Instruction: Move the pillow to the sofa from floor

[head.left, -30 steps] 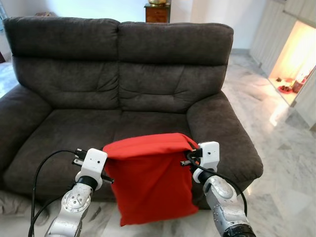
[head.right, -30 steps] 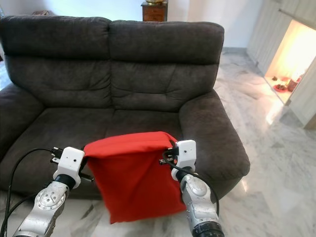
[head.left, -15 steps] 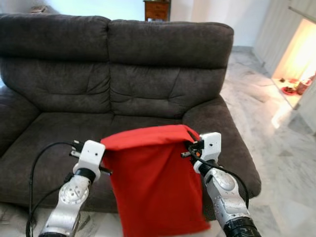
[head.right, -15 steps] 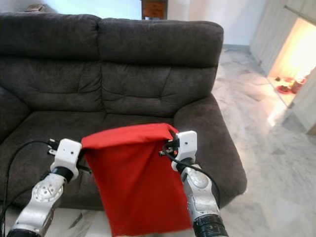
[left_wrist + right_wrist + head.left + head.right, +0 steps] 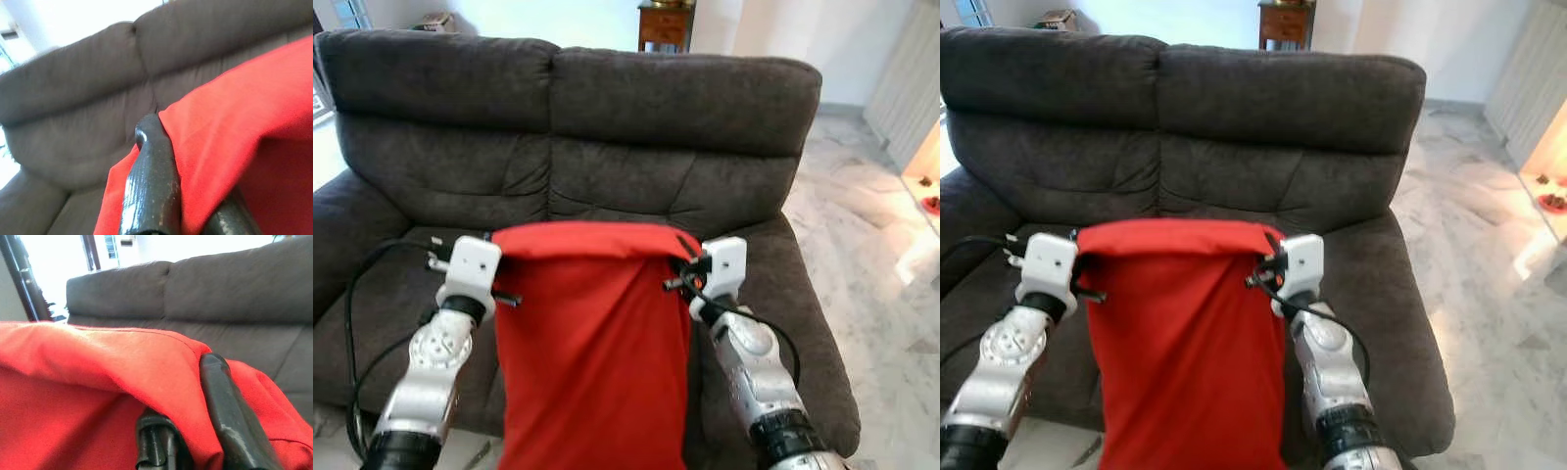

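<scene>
A flat red pillow (image 5: 592, 343) hangs upright in the air between my two arms, in front of the dark grey sofa (image 5: 636, 137). My left gripper (image 5: 504, 269) is shut on the pillow's upper left corner, and my right gripper (image 5: 677, 266) is shut on its upper right corner. In the left wrist view a black finger (image 5: 149, 191) presses on the red cloth (image 5: 234, 137). The right wrist view has a black finger (image 5: 225, 411) over the red fabric (image 5: 88, 377), with the sofa back (image 5: 234, 289) beyond. The pillow's top edge is level with the sofa seat's rear.
The sofa has two seats and wide padded armrests (image 5: 813, 333). Marble floor (image 5: 891, 264) stretches to the right. A wooden cabinet (image 5: 664, 22) stands behind the sofa. A bright niche (image 5: 930, 186) glows at the far right.
Both arms have lifted the pillow higher, its top edge now against the sofa's backrest area. The camera has drawn closer to the sofa and shifted a little.
</scene>
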You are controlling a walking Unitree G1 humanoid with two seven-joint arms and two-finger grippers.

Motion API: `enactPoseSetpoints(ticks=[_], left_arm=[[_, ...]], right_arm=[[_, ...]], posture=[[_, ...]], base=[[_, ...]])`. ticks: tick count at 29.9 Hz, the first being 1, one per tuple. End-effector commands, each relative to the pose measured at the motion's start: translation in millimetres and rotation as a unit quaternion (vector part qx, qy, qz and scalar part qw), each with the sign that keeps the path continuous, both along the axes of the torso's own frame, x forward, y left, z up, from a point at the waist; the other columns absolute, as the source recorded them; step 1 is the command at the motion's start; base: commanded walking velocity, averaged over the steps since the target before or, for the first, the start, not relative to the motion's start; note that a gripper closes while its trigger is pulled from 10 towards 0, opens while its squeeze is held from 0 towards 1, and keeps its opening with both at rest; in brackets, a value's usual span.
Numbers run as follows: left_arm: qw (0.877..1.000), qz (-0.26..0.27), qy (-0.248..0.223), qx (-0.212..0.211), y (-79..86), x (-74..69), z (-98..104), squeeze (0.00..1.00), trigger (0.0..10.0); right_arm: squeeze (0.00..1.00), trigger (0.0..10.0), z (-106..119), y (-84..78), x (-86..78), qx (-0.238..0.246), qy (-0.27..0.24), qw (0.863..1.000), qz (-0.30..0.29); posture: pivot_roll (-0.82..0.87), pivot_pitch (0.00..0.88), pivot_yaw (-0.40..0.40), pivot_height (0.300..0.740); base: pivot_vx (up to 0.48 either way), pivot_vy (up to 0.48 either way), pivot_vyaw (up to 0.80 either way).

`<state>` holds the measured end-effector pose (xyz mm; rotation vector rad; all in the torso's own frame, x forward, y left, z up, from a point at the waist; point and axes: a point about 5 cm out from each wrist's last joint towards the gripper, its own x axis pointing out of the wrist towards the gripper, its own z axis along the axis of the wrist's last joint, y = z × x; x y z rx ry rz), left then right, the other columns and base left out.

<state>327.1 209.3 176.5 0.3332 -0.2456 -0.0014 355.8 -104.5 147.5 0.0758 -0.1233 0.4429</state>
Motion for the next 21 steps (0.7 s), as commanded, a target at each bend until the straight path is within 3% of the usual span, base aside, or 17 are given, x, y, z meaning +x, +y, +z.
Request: enactPoseSetpoints(ticks=[1, 4, 8, 14, 16, 18, 21], left_arm=[[0.998, 0.02, -0.066, -0.001, 10.5, 0.2, 36, 0.0, 10.0], [0.996, 0.01, -0.082, 0.014, 10.6, 4.0, 52, 0.0, 10.0], [0.997, -0.001, -0.072, 0.019, 8.9, 4.4, 52, 0.0, 10.0], [0.998, -0.039, 0.004, 0.043, 0.2, -4.2, 21, 0.0, 10.0], [0.995, -0.077, 0.045, 0.05, -8.7, -9.0, 3, 0.0, 10.0], [0.993, -0.086, 0.061, 0.056, -11.7, -10.9, -5, 0.0, 10.0], [0.984, -0.106, 0.109, 0.091, -19.3, -15.8, -31, 0.0, 10.0]], right_arm=[[0.0, 10.0, 51, -11.2, 9.0, 0.036, -0.095, 0.994, -0.029], [0.0, 10.0, 72, -9.9, 13.8, 0.056, -0.122, 0.99, -0.028], [0.0, 10.0, 71, -7.7, 14.9, 0.056, -0.12, 0.991, -0.021], [0.0, 10.0, 41, -6.1, 11.5, 0.026, -0.071, 0.997, -0.013], [0.0, 10.0, 21, -7.8, 8.5, -0.001, -0.038, 0.999, -0.011], [0.0, 10.0, 12, -9.1, 7.3, -0.003, -0.021, 1.0, -0.012], [0.0, 10.0, -11, -19.4, 1.6, -0.014, 0.019, 0.999, -0.037]], posture=[[0.14, 0.0, 0.019, 0.74], [0.14, 0.0, 0.024, 0.74], [0.14, 0.0, 0.027, 0.74], [0.14, 0.0, 0.026, 0.74], [0.14, 0.0, 0.026, 0.74], [0.14, 0.0, 0.026, 0.74], [0.14, 0.0, 0.024, 0.74]], base=[[0.382, 0.0, 0.0], [0.385, 0.0, 0.0], [0.374, 0.0, 0.0], [0.171, 0.0, 0.0], [0.0, 0.0, 0.0], [0.0, 0.0, 0.0], [0.0, 0.0, 0.0]])
